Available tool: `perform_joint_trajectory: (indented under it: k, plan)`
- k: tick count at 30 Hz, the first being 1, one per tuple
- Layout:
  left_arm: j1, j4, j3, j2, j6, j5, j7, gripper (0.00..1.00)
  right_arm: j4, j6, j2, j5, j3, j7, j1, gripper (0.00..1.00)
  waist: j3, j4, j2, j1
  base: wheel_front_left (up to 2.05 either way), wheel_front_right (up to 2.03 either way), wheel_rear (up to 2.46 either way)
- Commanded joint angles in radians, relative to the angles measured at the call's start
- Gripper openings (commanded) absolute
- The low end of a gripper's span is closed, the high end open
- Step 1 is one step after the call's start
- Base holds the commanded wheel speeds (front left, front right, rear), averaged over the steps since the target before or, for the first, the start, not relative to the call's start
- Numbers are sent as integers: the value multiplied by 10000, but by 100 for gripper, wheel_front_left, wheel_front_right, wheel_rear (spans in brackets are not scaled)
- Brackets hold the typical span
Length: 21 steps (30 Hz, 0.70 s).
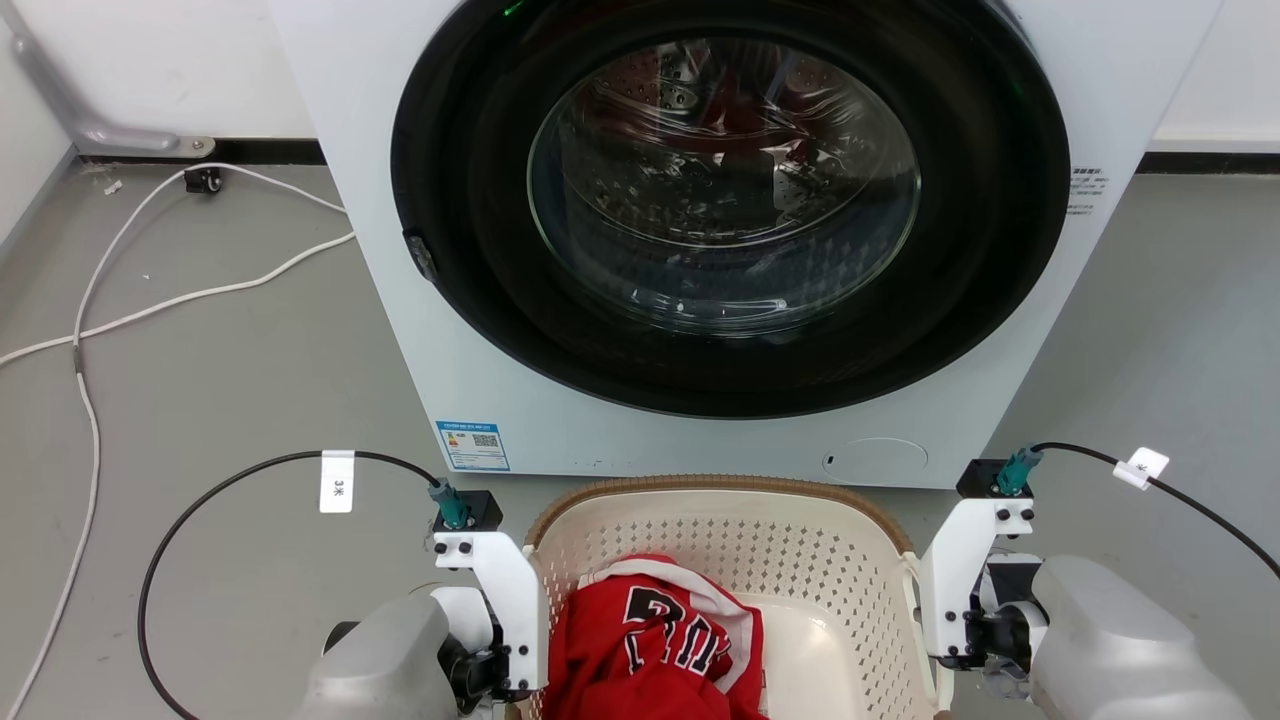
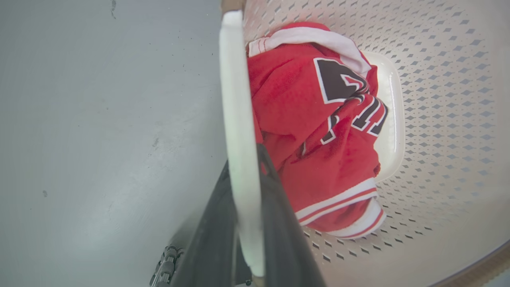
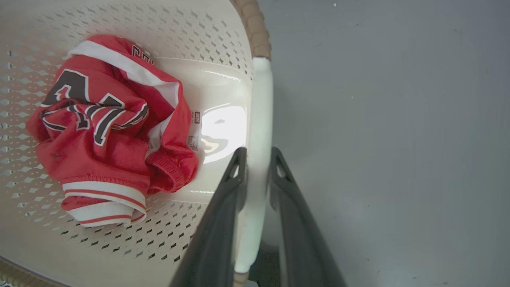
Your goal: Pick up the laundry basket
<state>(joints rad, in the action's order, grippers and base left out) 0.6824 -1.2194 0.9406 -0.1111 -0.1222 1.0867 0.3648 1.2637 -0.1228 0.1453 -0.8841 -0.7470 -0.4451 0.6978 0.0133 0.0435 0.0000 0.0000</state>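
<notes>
a: room?
b: grey floor [image 1: 220,380] is carrying a washer [image 1: 560,430] at top centre, cable [image 1: 200,295] trailing upper left.
a: laundry basket [image 1: 720,487]?
b: showing at lower centre; left gripper [image 2: 244,159] and right gripper [image 3: 258,150] are pinching its handles [image 2: 238,99].

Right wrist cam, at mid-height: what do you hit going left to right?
Perforated wall of the laundry basket → red jersey → glossy basket bottom → one finger of the right gripper → white handle → its other finger → grey floor.
</notes>
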Motion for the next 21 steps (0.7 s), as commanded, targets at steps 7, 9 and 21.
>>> perform_joint_trajectory:
  k: [7, 9, 21]
  plan:
    - [188, 119, 135, 366, -149, 174, -82, 0, -135, -145, -326, -202, -79, 58, 162, 0, -4, -11, 0, 0, 0, 0, 0]
    - [194, 111, 164, 353, -149, 197, -101, 0, -127, -145, -332, -198, -97, 65, 170, 0, -1, -22, 0, 0, 0, 0, 0]
    - [217, 10, 312, 317, -146, 365, -185, 0, -89, -145, -372, -362, -172, 54, 148, 0, -7, -28, 0, 0, 0, 0, 0]
